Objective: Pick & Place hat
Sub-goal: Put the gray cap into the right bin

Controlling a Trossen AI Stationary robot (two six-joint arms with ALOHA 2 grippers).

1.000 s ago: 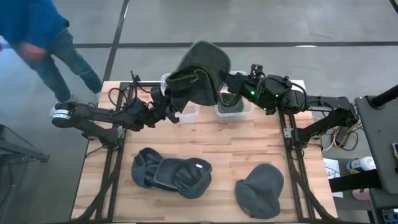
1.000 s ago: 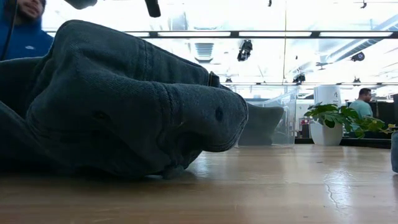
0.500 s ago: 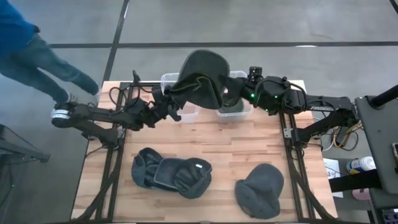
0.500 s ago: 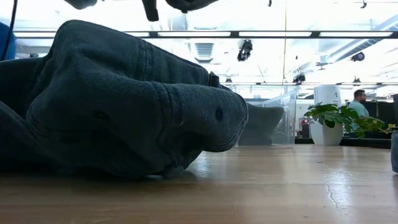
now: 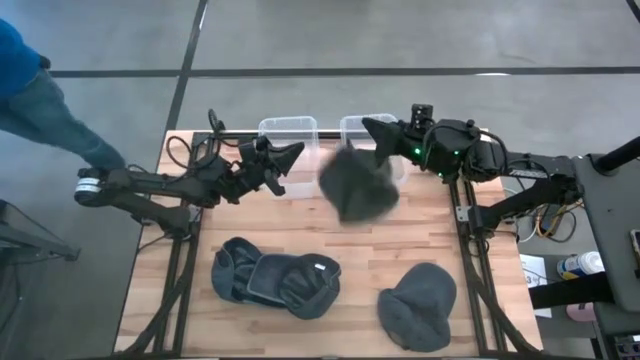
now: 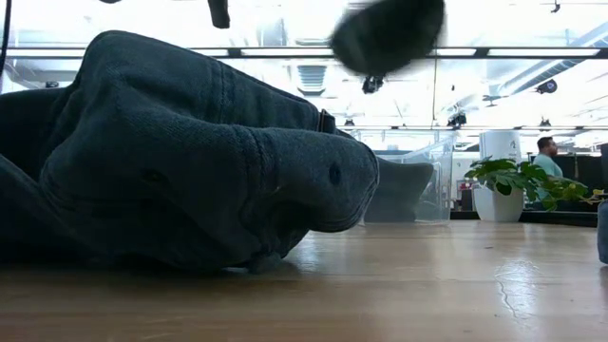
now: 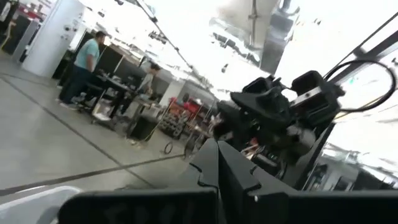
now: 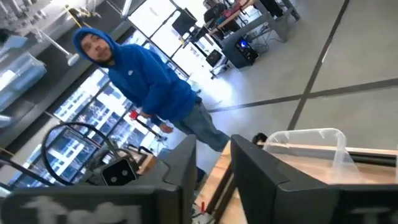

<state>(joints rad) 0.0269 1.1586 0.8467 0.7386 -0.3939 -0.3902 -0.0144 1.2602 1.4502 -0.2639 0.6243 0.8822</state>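
Both grippers are up at the far edge of the table and neither one has the hat! Left gripper has its fingers pressed together on nothing, pointing toward the middle from beside the left bin. Right gripper faces it from over the right bin; its wrist view shows a clear gap between the two dark fingers, so they stand apart and empty.

And there's the hat, a dark grey blur in mid-air between the two arms, just on the near side of the bins (the low view catches it too, a smeared dark shape up near the ceiling lights). It looks to be dropping free, above the bare wood rather than over either bin.

Two more hats sit on the near half of the table: a crumpled dark one to the left, which fills most of the low view, and a rounder grey one to the right. A person in blue stands off the table's far left corner.

Judging from this, the drop is likely to miss, so the sound move is to let the hat settle before reaching. Then come down on a fold or the brim, pinch plenty of fabric, lift high enough to clear the bin wall, and release only when the bulk hangs squarely over the opening. Soft cloth swings, so a slow carry will help.
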